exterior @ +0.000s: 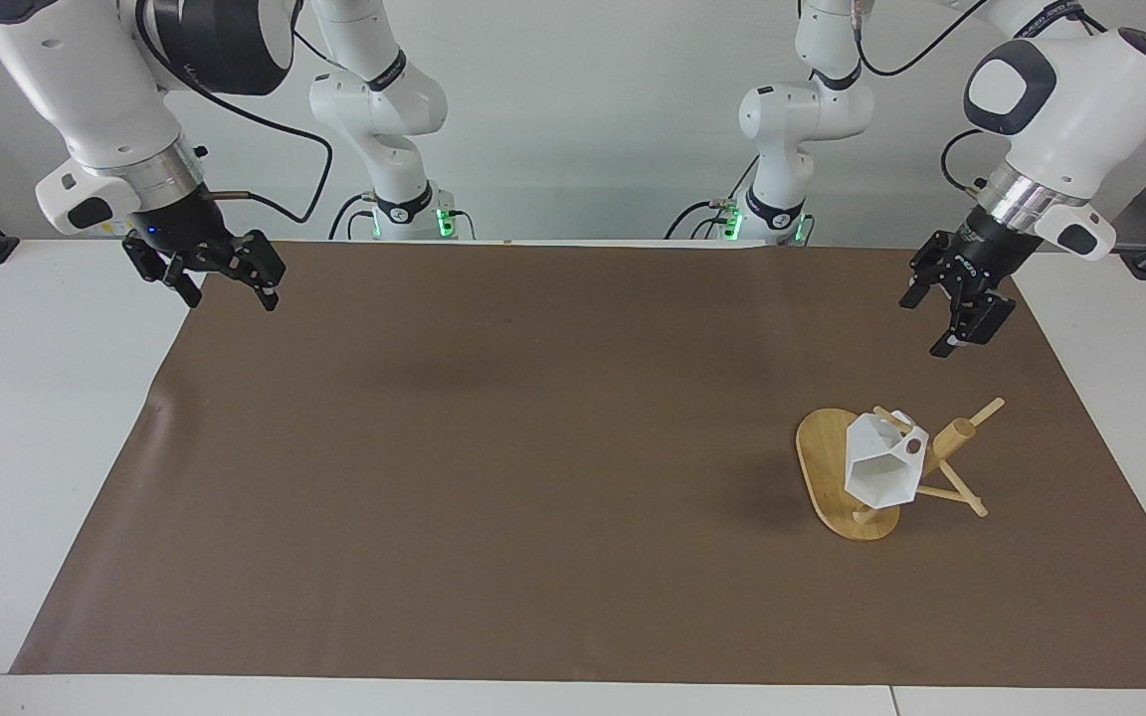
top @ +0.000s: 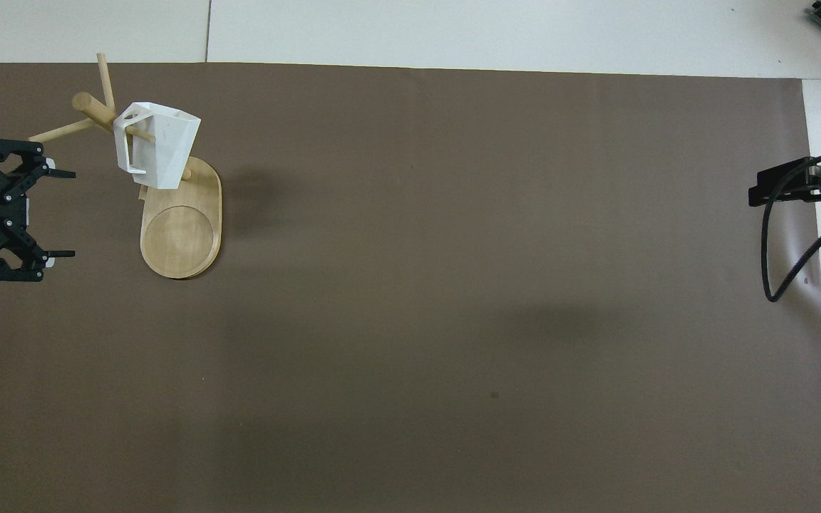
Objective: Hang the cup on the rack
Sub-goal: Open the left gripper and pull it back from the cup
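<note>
The white faceted cup [exterior: 876, 469] [top: 161, 146] hangs by its handle on a thin peg of the bamboo rack [exterior: 822, 459] [top: 181, 239], which stands on the brown mat toward the left arm's end of the table. My left gripper [exterior: 931, 320] [top: 65, 214] is open and empty. It hangs in the air over the mat, apart from the rack, between the rack and the left arm's base. Over the mat's corner at the right arm's end, my right gripper [exterior: 232, 298] [top: 754, 195] is raised, open and empty.
A brown mat [exterior: 493, 477] [top: 453, 299] covers most of the white table [exterior: 46, 418]. The rack's post [exterior: 953, 436] [top: 91, 107] and its other pegs stick out to the sides above the mat. A cable [top: 774, 271] loops from the right gripper's wrist.
</note>
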{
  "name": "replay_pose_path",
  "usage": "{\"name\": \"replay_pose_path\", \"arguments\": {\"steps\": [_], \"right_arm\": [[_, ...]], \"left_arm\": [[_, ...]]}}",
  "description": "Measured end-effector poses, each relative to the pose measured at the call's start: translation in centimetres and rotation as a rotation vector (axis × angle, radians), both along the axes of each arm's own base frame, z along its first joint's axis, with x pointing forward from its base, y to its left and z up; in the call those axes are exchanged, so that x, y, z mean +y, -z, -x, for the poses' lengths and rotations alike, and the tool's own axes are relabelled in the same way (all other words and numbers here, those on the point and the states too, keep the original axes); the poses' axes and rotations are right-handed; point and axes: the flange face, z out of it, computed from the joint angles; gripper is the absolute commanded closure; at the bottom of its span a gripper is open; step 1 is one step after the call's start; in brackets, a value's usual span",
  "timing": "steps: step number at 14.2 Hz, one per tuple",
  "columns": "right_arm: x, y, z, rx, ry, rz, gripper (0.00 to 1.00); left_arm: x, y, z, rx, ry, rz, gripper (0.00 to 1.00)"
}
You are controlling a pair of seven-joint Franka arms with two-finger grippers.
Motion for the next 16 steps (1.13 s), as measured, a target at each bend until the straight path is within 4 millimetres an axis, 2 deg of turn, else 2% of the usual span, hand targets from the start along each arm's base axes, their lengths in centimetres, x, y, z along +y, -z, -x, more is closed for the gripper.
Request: {"name": "replay_pose_path", "arguments": {"steps": [5, 13, 16], "right_arm": [[0.0, 0.0, 0.0, 0.000, 0.000, 0.000, 0.00], [0.0, 0.1, 0.0, 0.002, 0.000, 0.000, 0.00], [0.0, 0.1, 0.0, 0.002, 0.000, 0.000, 0.00]], "left_arm": [[0.0, -2.8, -0.4, -0.090, 0.271, -0.138, 0.00], [0.3, -5.1, -0.1, -0.152, 0.755, -0.260, 0.00], [0.4, -5.6, 0.5, -0.124, 0.941, -0.281, 0.00]]}}
